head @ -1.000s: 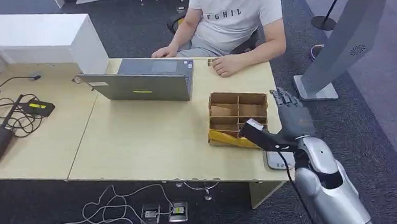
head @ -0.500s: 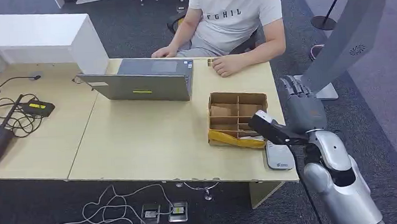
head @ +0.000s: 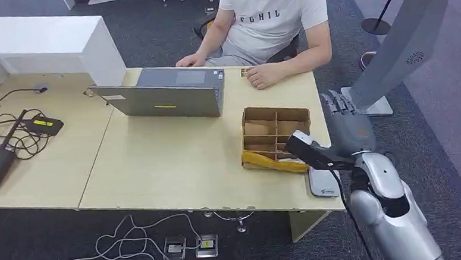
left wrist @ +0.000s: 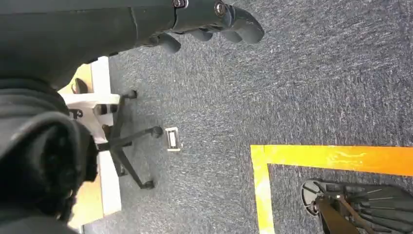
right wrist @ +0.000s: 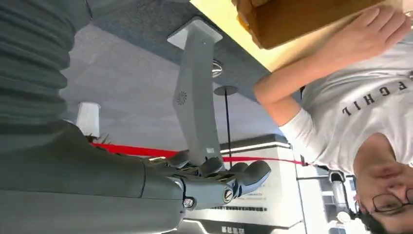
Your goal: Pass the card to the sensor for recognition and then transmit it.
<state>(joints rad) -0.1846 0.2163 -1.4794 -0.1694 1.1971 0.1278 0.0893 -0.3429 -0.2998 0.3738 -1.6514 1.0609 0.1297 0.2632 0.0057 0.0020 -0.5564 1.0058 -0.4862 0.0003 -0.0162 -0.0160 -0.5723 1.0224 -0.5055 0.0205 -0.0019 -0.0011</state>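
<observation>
My right hand [head: 343,126] hovers beside the table's right edge, just right of the cardboard divided box [head: 275,136], fingers stretched out with nothing in them. In the right wrist view the same right hand [right wrist: 214,183] holds nothing, and a corner of the box [right wrist: 297,17] shows. A white sensor device [head: 322,182] lies flat on the table's near right corner, below the hand. I cannot make out a card. My left hand [left wrist: 204,22] hangs over the dark carpet with its fingers loosely apart and holds nothing.
A person in a white T-shirt [head: 273,14] sits at the table's far side, one hand [head: 264,76] resting on the tabletop. A grey laptop [head: 167,94] stands mid-table, cables and black devices [head: 14,138] at the left. A grey kiosk stand [head: 393,50] rises to the right.
My right hand has lifted a little and shifted slightly right by the box's corner, uncovering more of the white sensor, then drifted slightly back left. The person and the table's things have not moved.
</observation>
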